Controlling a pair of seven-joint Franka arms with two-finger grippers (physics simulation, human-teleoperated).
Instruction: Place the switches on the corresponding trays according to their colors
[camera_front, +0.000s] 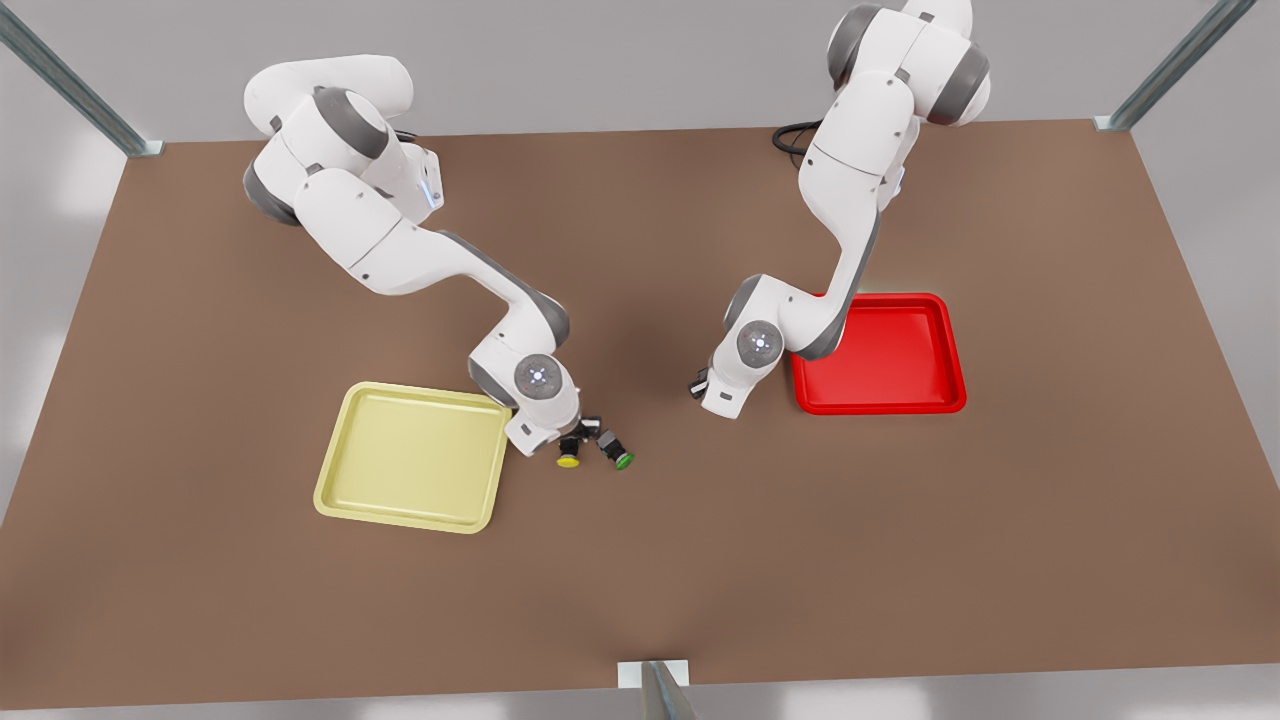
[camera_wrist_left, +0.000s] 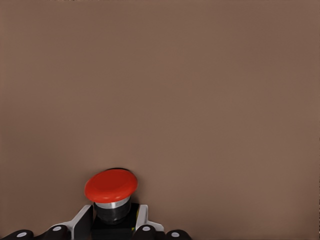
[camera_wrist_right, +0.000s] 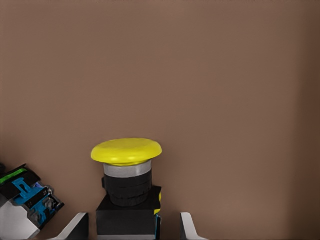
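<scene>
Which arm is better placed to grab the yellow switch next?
The right arm: its end effector is open and straddles the yellow switch beside the yellow tray. The left end effector is at the red switch.

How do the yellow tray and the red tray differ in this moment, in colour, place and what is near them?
The yellow tray is pale and lies at the front view's left; the red tray is bright and lies at the front view's right, farther back. A yellow-capped switch and a green-capped switch lie beside the yellow tray; beside the red tray no switch is visible, and an arm covers one corner. Both are shallow, square, round-cornered, and hold no switch.
</scene>
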